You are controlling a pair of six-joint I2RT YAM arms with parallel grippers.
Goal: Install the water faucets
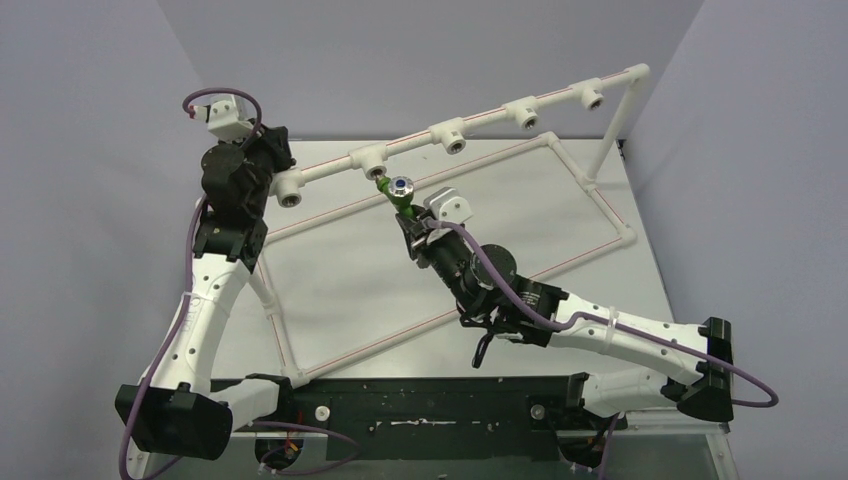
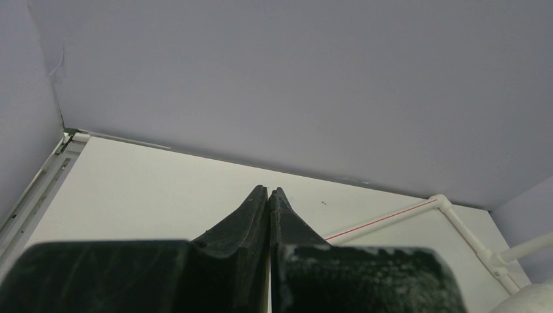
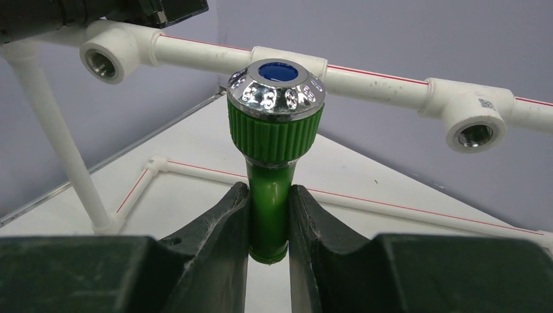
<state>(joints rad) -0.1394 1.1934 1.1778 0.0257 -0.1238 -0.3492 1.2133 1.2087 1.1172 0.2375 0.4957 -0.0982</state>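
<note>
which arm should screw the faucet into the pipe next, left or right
Right. The right hand is shut on the green faucet, held close in front of a white tee fitting on the raised pipe. The left hand is shut and empty.

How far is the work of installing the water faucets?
Done: nothing visible; the sockets in view on the white plastic pipe are empty. In hand: the right pincer is shut on the bright-green plastic faucet, close to the pipe. Remaining: screwing it in; its threaded end is hidden. The left pincer is shut, empty.
</note>
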